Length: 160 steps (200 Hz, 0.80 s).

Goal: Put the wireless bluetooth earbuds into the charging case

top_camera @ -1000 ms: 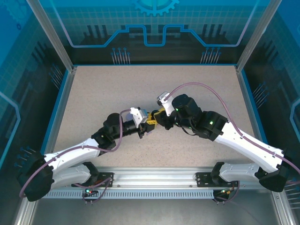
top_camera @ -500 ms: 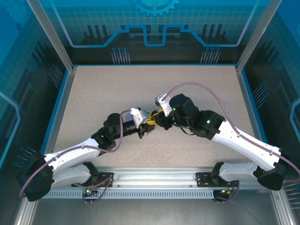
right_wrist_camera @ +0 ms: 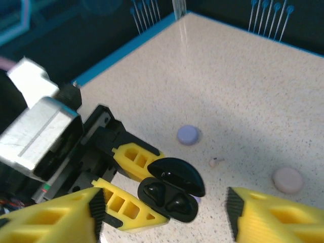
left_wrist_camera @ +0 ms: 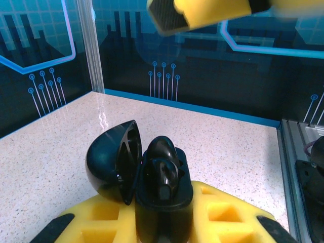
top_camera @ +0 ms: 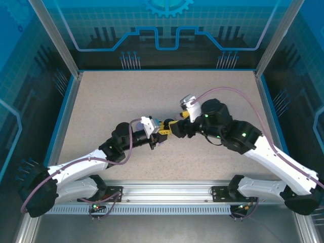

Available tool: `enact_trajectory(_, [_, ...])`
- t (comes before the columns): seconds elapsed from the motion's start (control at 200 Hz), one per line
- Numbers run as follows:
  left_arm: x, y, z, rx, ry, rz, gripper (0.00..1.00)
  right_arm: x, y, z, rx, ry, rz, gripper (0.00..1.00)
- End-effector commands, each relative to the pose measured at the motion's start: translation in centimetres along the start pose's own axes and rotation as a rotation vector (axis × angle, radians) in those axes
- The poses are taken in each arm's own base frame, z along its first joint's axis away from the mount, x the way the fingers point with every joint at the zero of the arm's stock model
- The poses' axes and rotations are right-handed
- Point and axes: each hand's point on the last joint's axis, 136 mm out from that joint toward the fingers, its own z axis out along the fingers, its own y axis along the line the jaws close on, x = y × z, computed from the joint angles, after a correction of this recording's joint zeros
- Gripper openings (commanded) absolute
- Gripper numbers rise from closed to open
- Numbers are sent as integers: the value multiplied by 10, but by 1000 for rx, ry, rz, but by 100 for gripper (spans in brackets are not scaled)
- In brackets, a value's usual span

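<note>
The black charging case (right_wrist_camera: 172,195) has its lid (right_wrist_camera: 177,174) swung open, and my left gripper (left_wrist_camera: 164,217) is shut on its body, raised off the table. Two black wireless bluetooth earbuds (right_wrist_camera: 155,192) (right_wrist_camera: 178,203) lie in its wells; one bud (left_wrist_camera: 162,172) shows close up in the left wrist view. My right gripper (right_wrist_camera: 164,212) hovers just above the case, open, with nothing between its yellow fingers (right_wrist_camera: 61,217). A tiny pale pink scrap (right_wrist_camera: 216,162) lies loose on the table. From above, the left gripper (top_camera: 162,132) and the right gripper (top_camera: 173,125) meet mid-table.
A lilac round disc (right_wrist_camera: 188,134) and a pale pink round disc (right_wrist_camera: 287,179) lie on the speckled table (top_camera: 116,101) beyond the case. A blue rim (top_camera: 167,70) and metal posts bound the work area.
My right gripper has opened and drawn back to the right, away from the case. The left gripper still holds the case in the same place.
</note>
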Motion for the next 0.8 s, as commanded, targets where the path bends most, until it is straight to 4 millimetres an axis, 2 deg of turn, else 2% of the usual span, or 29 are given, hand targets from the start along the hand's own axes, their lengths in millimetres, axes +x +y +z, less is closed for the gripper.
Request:
enact_trajectory(0.0, [-26,-7,-1,32,-90,3,0,-10,4,-21,-83,-71,12,82])
enact_trajectory(0.135, [-37,-12,-2,61,-130,-14,0,-5,1,-31,-159,-96,67,100])
enact_trajectory(0.32, [-49,-21,-3,116,-163,-27,0,-2,10,-28,-277,-82,120,100])
enact_trajectory(0.43, [-53,-24,-4,130,-175,-29,0,4,17,-17,-339,-25,128,100])
enact_trajectory(0.54, [-55,-25,-5,136,-180,-31,0,12,15,-1,-348,41,150,100])
enact_trajectory(0.74, [-55,-25,-4,137,-174,-33,0,14,23,17,-425,88,180,100])
enact_trajectory(0.795, [-54,-24,-4,135,-172,-33,0,12,26,18,-449,89,179,97])
